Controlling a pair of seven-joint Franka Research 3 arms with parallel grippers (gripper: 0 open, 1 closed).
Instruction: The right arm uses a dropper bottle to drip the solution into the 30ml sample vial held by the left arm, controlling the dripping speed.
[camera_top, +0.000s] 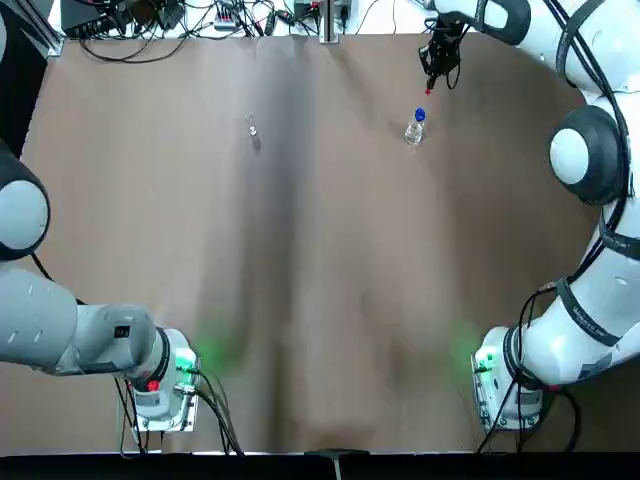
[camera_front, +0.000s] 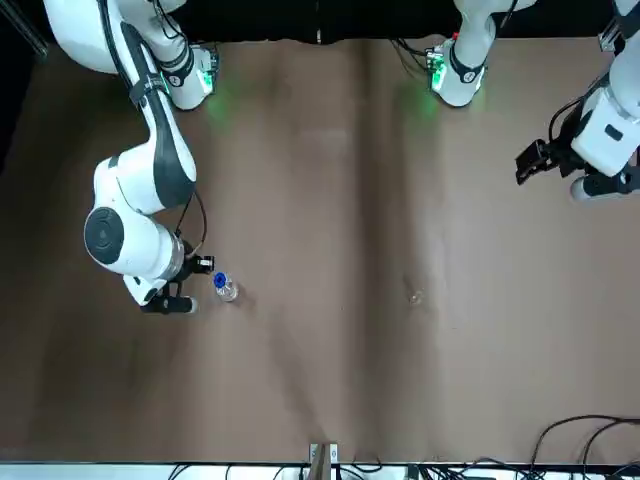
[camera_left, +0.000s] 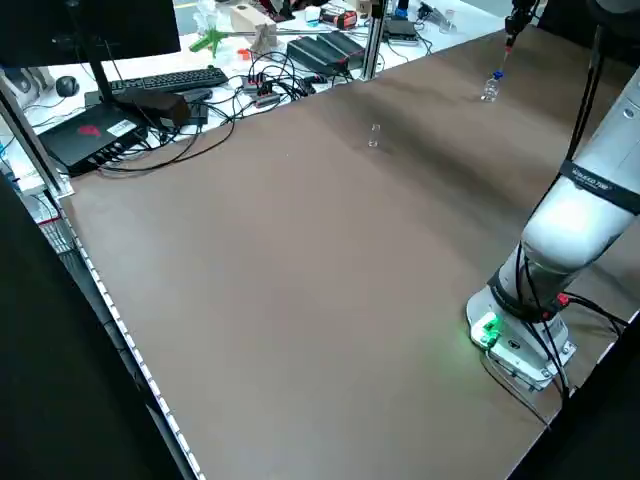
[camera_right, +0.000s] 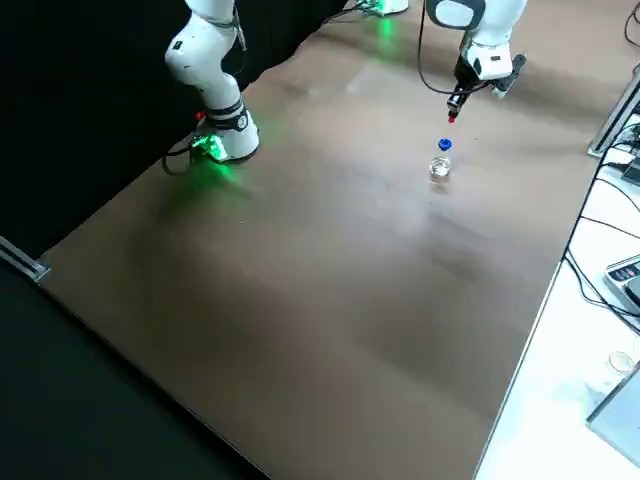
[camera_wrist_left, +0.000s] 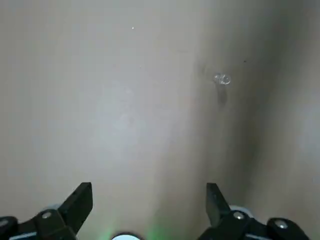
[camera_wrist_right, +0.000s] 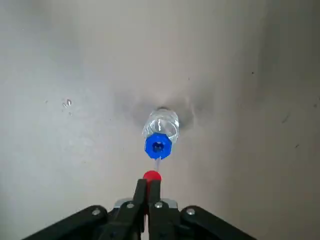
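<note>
Worktop (camera_top: 320, 300): brown, bare save for two small glass items at the far side. Beyond its far edge, cables (camera_top: 180, 20), a keyboard (camera_left: 165, 80) and black boxes (camera_left: 325, 50) on a white bench; none of these lies between the arms and the glassware.

Bottle (camera_top: 415, 128): far right of the worktop, upright, long axis vertical, blue collar uppermost, top off.

Dropper (camera_wrist_right: 152, 176): red tip, lifted clear of the bottle, hanging just above and beside the collar, its thin tube pointing down toward the open neck.

Vial (camera_top: 252, 126): far centre-left, standing on the worktop, apart from everything, well to the left of the bottle.

Right end effector (camera_top: 432, 68): arm reached far out over the far right, pointing down, fingers closed on the dropper.

Left end effector (camera_wrist_left: 149, 200): arm drawn back near its base at the near left, raised, fingers wide apart, empty, the vial far ahead of it.
</note>
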